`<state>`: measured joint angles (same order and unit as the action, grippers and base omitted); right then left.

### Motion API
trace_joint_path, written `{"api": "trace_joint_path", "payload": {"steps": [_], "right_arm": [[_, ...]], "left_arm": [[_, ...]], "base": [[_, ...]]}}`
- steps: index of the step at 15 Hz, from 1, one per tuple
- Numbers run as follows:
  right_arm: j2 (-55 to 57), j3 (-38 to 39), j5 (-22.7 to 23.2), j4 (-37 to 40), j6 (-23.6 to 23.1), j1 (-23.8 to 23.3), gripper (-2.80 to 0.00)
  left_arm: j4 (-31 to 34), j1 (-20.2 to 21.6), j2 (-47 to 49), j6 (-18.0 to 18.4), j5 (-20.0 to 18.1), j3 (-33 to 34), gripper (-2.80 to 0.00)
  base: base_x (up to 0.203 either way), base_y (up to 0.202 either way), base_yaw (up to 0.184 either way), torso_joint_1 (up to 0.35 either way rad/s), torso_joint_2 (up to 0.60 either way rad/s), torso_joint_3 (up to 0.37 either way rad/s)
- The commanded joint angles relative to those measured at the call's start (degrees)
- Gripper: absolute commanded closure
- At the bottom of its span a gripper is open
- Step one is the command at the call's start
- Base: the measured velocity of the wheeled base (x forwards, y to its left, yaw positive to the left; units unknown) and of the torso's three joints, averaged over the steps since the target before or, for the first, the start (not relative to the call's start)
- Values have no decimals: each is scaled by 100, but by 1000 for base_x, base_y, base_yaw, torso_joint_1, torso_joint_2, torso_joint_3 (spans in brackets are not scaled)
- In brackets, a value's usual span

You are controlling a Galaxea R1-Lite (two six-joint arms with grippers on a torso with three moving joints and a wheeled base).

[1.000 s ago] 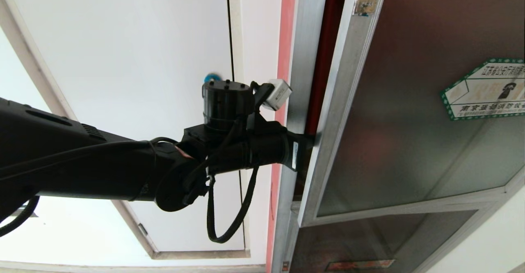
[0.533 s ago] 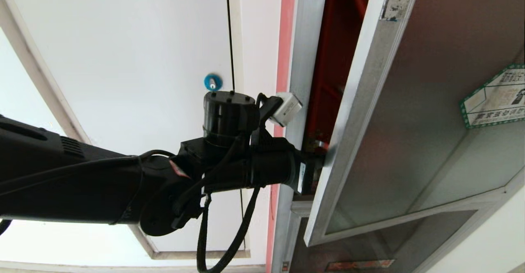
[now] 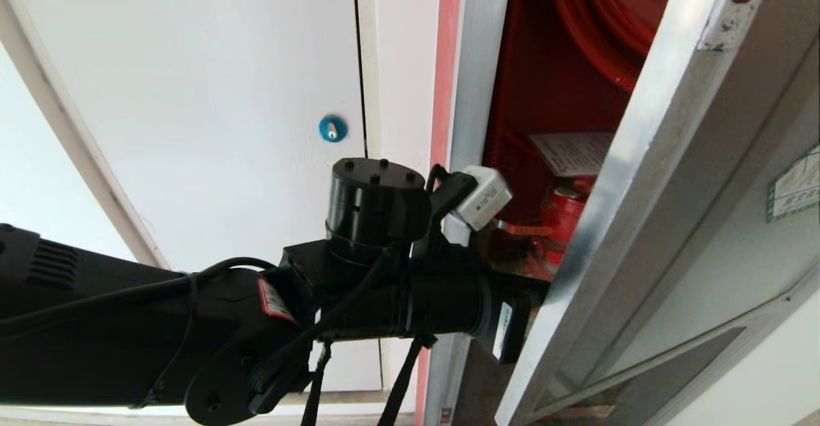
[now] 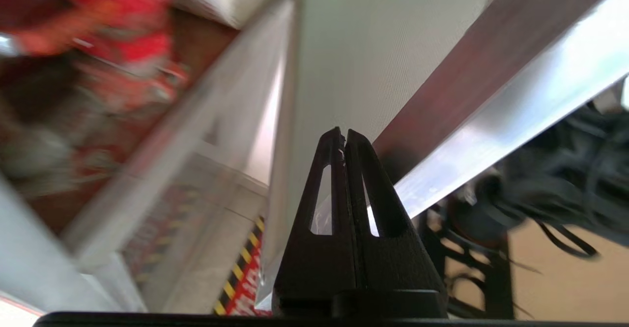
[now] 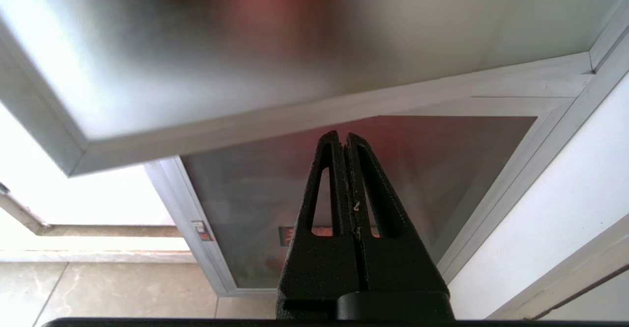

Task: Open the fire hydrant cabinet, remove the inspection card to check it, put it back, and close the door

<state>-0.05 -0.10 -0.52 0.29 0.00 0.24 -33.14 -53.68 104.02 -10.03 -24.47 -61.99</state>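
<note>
- far left: white door (image 3: pixel 192 93) w/ blue round lock (image 3: pixel 332 129), not my target
- my left gripper (image 4: pixel 343 137) is pinched tight, nothing in it, tips tucked behind the door (image 3: pixel 647 176) edge
- fire hydrant cabinet (image 3: pixel 471 61) partly open, red inside; inspection card (image 3: pixel 572 152) sits in there just above the red valve (image 3: pixel 564 218)
- right gripper (image 5: pixel 342 140) also clamped empty, parked low in front of the lower glass panel (image 5: pixel 275 184)
</note>
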Motion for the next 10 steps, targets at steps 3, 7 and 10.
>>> {"api": "trace_joint_path", "payload": {"steps": [3, 7, 10], "right_arm": [[7, -7, -1, 1, 20, 2, 0], [9, -2, -18, -3, 53, 2, 0], [7, 1, -18, -3, 53, 2, 0]], "left_arm": [[38, -284, 0, -10, -23, 16, 0], [61, -618, -39, -45, -48, 79, 0], [56, -785, -35, -256, -297, 73, 0]], "base": [[0, 0, 0, 0, 0, 0], [0, 0, 0, 0, 0, 0], [0, 0, 0, 0, 0, 0]]}}
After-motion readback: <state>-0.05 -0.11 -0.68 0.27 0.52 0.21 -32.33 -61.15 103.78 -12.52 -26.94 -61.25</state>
